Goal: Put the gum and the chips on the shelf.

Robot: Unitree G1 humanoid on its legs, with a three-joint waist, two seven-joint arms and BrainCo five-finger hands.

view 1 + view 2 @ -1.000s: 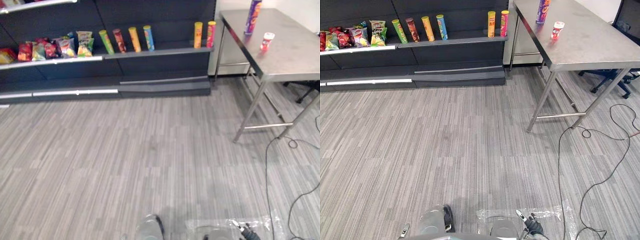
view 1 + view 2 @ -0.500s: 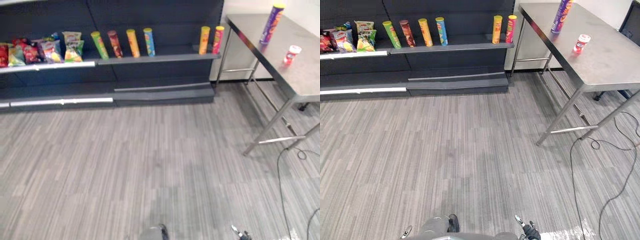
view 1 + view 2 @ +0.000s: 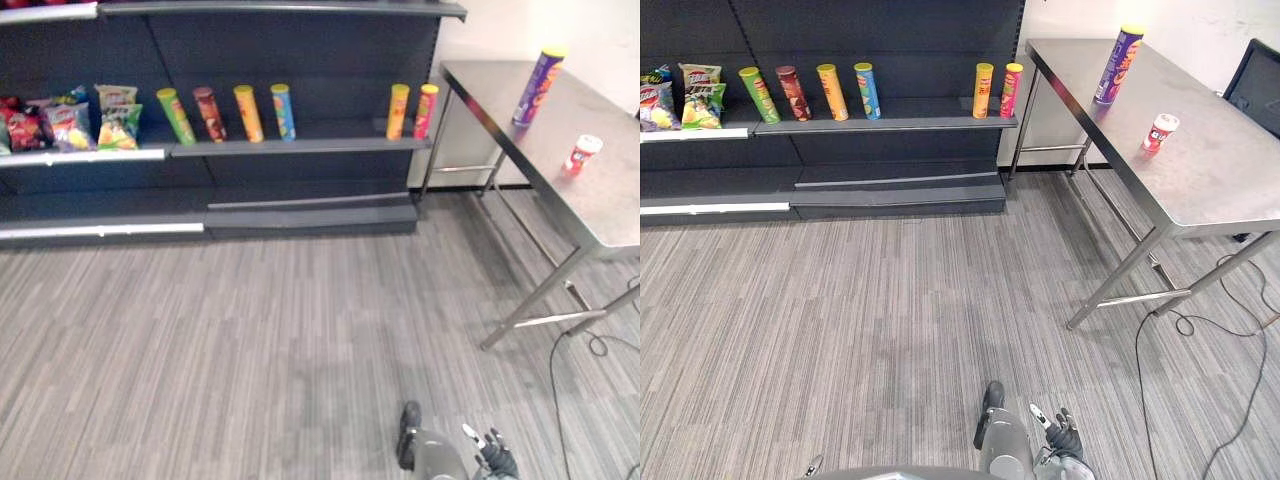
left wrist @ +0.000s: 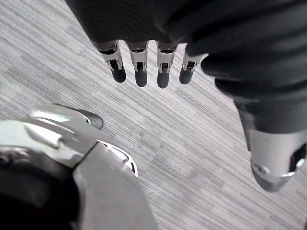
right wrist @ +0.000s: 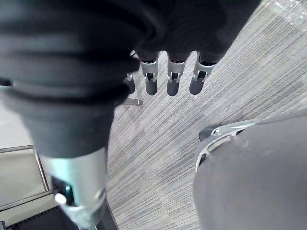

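**Both hands empty, chips and gum on the table**

The chips can (image 3: 1118,65) – purple, with a yellow lid – stands upright on the steel table (image 3: 1220,190), at about 2 o'clock in the head view. The gum (image 3: 1159,131), a small red-and-white tub, stands near it on the same top, apart from the can and a little closer to the robot. The dark shelf (image 3: 880,126) runs from 10 to 12 o'clock. On it stands a row of cans (image 3: 830,91) (green, brown, yellow, blue, then after a gap yellow and pink), with snack bags (image 3: 685,95) at its 10 o'clock end. The left hand (image 4: 140,72) hangs over the grey floor (image 3: 840,330) with fingers straight and loose, holding nothing. The right hand (image 5: 173,79) hangs the same way – fingers relaxed, empty – and shows at 5 o'clock in the head view.
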